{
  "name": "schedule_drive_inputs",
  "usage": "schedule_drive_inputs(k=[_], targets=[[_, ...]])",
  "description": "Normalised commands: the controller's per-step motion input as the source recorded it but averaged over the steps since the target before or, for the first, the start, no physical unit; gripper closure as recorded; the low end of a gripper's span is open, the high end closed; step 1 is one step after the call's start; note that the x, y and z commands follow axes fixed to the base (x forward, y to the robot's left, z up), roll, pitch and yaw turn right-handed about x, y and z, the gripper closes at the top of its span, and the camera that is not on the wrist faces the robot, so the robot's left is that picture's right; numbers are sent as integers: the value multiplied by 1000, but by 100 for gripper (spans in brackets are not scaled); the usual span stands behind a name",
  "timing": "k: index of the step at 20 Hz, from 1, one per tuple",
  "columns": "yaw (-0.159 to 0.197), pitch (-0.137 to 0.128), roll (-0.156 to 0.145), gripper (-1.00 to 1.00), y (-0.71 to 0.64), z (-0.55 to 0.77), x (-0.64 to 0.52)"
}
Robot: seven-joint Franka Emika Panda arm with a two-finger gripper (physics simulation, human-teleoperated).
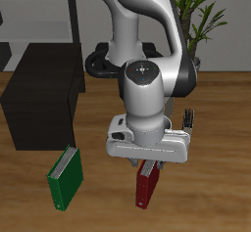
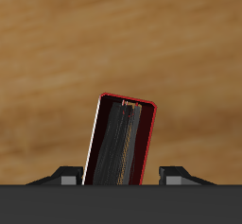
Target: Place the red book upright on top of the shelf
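The red book [image 1: 147, 187] stands on edge on the wooden table near its front edge, dark red with its pale pages facing up. In the wrist view the red book [image 2: 121, 143] lies between my two fingers [image 2: 66, 177], slightly tilted. My gripper [image 1: 147, 165] hangs directly over the book, open, with a finger on each side and a gap to the covers. The shelf [image 1: 44, 99] is a low black box with a flat top, farther back and off to one side of the gripper.
A green book [image 1: 65, 175] stands on the table in front of the shelf, apart from the red book. A small dark object [image 1: 191, 119] sits beside the arm. A potted plant [image 1: 201, 11] stands at the back.
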Motion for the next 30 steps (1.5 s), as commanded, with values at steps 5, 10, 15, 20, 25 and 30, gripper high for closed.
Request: schedule_drive_inputs(k=[5, 10, 15, 20, 25, 30], targets=[[-7, -21, 9, 100, -63, 159, -17], [-4, -36, 21, 100, -49, 330, -151], [9, -61, 15, 100, -120, 558, -270], [25, -53, -1, 100, -111, 462, -262], [-7, -46, 6, 100, -243, 570, -481], [5, -61, 5, 100, -291, 578, -540]])
